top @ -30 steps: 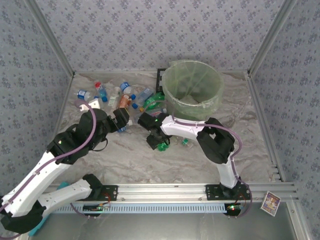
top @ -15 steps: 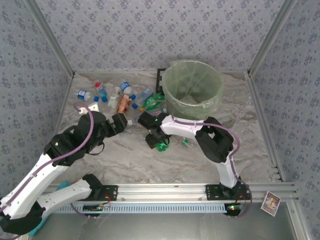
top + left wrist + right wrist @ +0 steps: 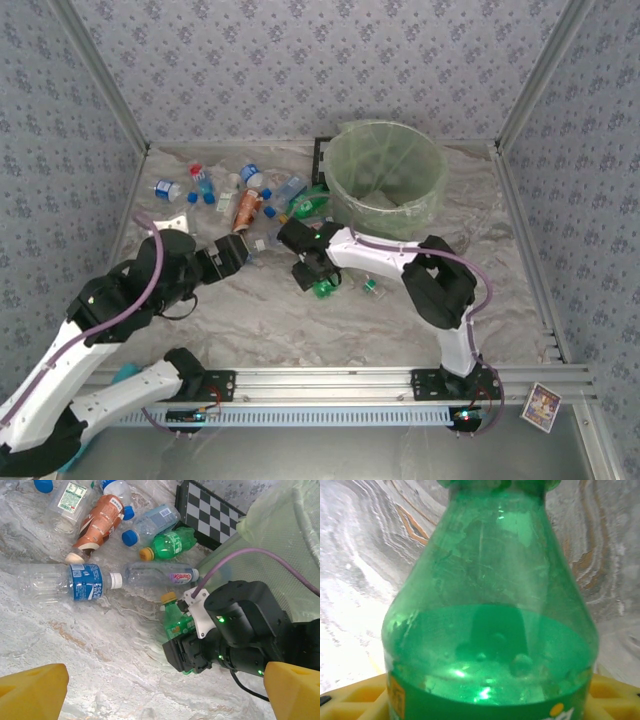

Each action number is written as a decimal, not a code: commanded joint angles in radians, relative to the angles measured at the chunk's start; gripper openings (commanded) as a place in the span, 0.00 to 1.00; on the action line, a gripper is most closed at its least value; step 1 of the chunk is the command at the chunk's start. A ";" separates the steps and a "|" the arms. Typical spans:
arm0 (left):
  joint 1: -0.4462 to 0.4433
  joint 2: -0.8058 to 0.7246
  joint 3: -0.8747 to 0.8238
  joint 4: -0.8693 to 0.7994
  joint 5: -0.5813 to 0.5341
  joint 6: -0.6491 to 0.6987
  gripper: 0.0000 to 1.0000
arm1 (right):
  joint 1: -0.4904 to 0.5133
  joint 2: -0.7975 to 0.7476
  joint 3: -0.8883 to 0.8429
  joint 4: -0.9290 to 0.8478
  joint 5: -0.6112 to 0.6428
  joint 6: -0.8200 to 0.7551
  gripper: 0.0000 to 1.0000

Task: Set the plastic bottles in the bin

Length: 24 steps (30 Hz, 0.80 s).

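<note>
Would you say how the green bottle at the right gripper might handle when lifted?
The green bottle is small and plastic, so probably light and a little squashy. Its glossy, rounded wall may slip. Lying down, it could roll.

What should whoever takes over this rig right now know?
Left tool: open, empty, hovering beside the loose bottles.
Right tool: jaws around a green bottle lying on the table; firm grip not confirmed.
Bin: just right of the loose bottles; contents unclear.
Done: nothing evident.
Left: green bottle into the bin, then the loose bottles.
</note>
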 commanded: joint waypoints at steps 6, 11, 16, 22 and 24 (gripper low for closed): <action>0.005 -0.029 -0.011 0.027 -0.035 -0.010 1.00 | 0.019 -0.227 -0.001 -0.068 0.080 0.019 0.62; 0.005 -0.022 -0.008 0.041 -0.071 -0.005 1.00 | 0.020 -0.350 0.032 -0.091 0.137 0.013 0.61; 0.005 -0.014 -0.010 0.096 -0.084 0.010 1.00 | 0.012 -0.421 0.153 -0.159 0.187 -0.031 0.61; 0.006 0.050 0.013 0.138 -0.089 0.050 1.00 | -0.021 -0.496 0.260 -0.170 0.240 -0.103 0.61; 0.005 0.081 0.034 0.135 -0.085 0.056 1.00 | -0.040 -0.524 0.273 -0.156 0.238 -0.110 0.61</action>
